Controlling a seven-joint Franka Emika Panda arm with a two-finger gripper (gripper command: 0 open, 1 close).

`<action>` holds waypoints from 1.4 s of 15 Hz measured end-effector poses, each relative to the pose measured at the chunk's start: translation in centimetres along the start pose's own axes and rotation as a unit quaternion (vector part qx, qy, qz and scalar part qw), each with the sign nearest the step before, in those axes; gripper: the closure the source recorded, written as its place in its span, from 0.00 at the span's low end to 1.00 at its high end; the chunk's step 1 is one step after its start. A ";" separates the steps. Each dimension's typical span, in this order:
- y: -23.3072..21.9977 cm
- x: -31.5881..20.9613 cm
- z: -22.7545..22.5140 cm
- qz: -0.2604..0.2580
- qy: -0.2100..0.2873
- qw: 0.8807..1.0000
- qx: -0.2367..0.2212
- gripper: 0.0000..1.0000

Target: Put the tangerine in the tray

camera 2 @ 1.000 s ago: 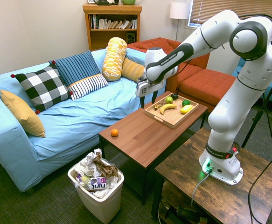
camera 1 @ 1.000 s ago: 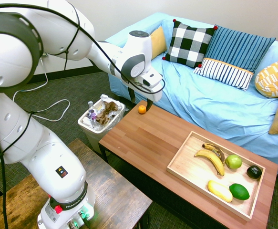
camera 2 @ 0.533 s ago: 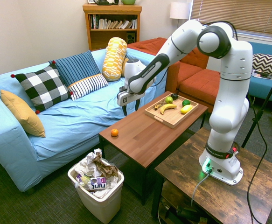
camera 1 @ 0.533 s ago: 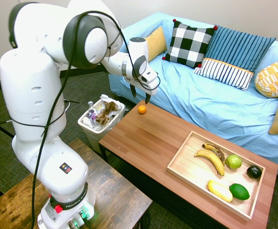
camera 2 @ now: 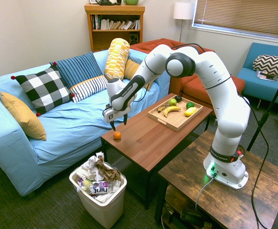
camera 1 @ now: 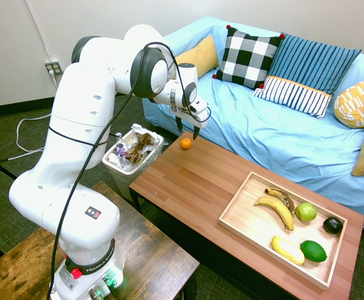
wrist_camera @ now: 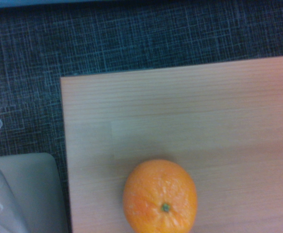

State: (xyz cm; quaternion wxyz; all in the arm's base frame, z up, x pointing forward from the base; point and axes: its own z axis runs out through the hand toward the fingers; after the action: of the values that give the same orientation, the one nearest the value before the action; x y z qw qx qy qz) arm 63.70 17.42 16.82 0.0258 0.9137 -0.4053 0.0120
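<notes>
One tangerine (camera 1: 185, 143) sits at the table's (camera 1: 194, 184) corner nearest the waste bin (camera 1: 132, 156), well apart from the tray (camera 1: 239, 215). Your gripper (camera 1: 187, 128) hangs just above it, jaws open and empty; you need only descend.

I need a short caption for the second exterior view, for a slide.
White arm's open gripper hovers just above the tangerine at the table corner; the fruit tray sits at the far end.
</notes>
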 end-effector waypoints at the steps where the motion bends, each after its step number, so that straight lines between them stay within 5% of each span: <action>1: -0.4 -0.2 1.2 -0.001 -0.003 1.000 -0.003 0.00; 5: -1.5 -0.3 4.1 0.001 -0.008 1.000 -0.013 0.00; 6: -1.7 -0.3 4.5 0.003 -0.010 1.000 -0.014 1.00; 21: -2.2 0.1 6.5 0.011 -0.014 1.000 -0.020 1.00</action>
State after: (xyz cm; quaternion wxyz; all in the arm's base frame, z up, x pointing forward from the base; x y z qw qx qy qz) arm 65.39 18.50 10.29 0.0385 0.9085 -0.4161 -0.0086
